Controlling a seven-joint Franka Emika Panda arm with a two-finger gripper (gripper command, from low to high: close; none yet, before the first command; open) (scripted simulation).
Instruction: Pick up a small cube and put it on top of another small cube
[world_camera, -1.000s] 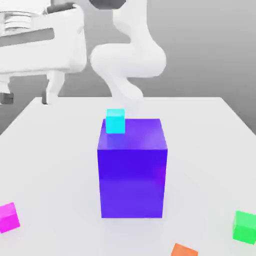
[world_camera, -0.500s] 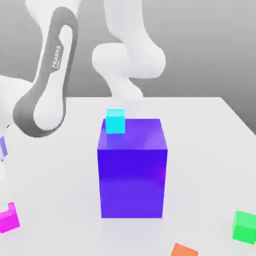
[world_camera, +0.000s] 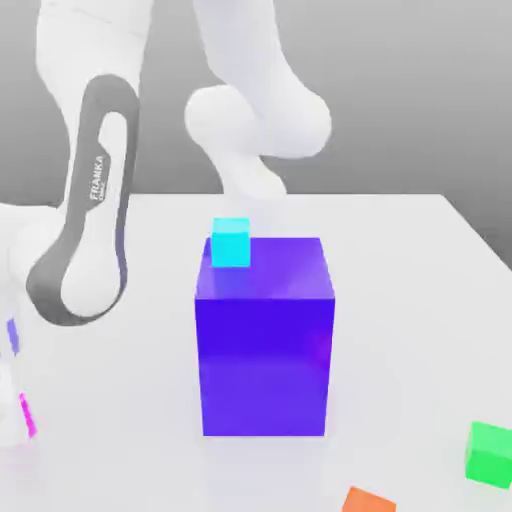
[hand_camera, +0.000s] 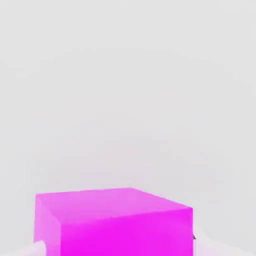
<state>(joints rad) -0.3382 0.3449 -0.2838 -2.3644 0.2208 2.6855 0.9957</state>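
The small cube (hand_camera: 115, 220) is bright magenta and sits between my two fingers in the hand view, with a white fingertip (hand_camera: 37, 247) showing at either side of it. In the exterior view only a thin magenta sliver of the cube (world_camera: 27, 415) shows at the far left, low by the table, beside the white hand. My gripper (world_camera: 17, 428) is shut on this cube. The arm bends down over the exterior view's left side.
A big blue-violet block (world_camera: 264, 340) stands mid-table with a small cyan cube (world_camera: 231, 243) on its top rear corner. A small green cube (world_camera: 489, 453) and an orange one (world_camera: 367, 500) lie at the front on the exterior view's right. The white table (world_camera: 400, 260) spreads around them.
The arm swung down at the exterior view's left onto the magenta cube. The fingers went from wide open to closed on it, and the hand now hides most of the cube.
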